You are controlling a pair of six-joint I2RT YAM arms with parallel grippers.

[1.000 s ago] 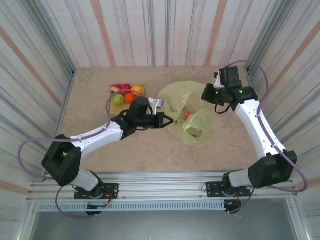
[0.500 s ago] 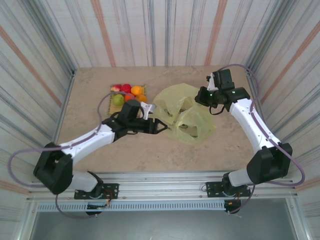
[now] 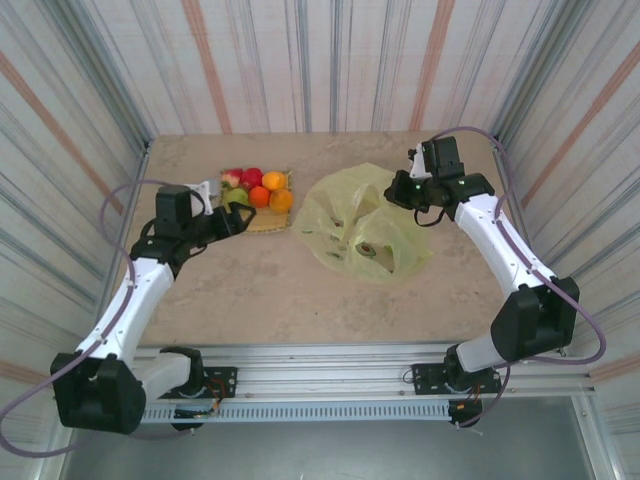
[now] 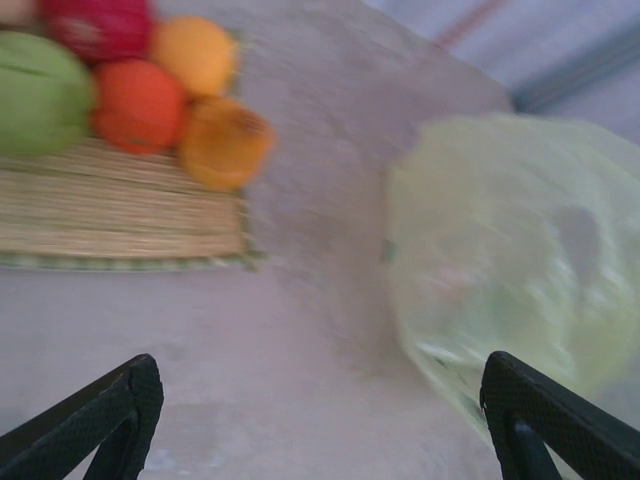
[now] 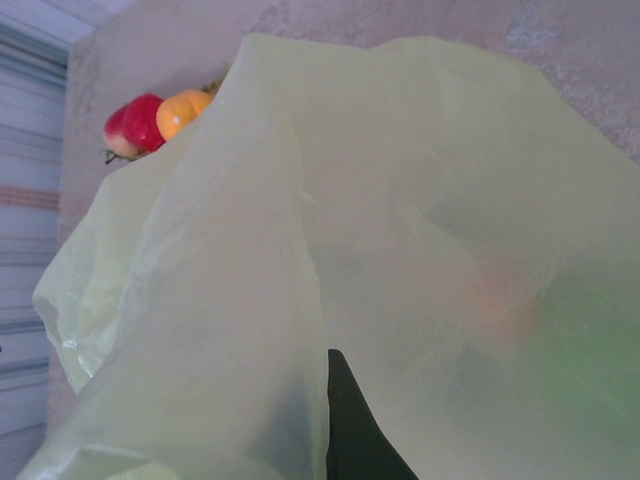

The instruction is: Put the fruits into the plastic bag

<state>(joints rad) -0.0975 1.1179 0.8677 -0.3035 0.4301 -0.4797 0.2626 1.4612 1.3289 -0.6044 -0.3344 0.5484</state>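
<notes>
left gripper (image 4: 318,385): you have it released, fingers wide apart with nothing between, at 8 o'clock of the fruits (image 3: 258,190).
fruits: red, green and orange ones sit packed together on the woven mat (image 3: 266,223), at 11 o'clock on the table (image 3: 300,290).
plastic bag (image 3: 365,225): lies crumpled at 3 o'clock of the mat, just beside it.
right gripper (image 3: 398,190): at the bag's 1 o'clock edge; you have it shut.
</notes>
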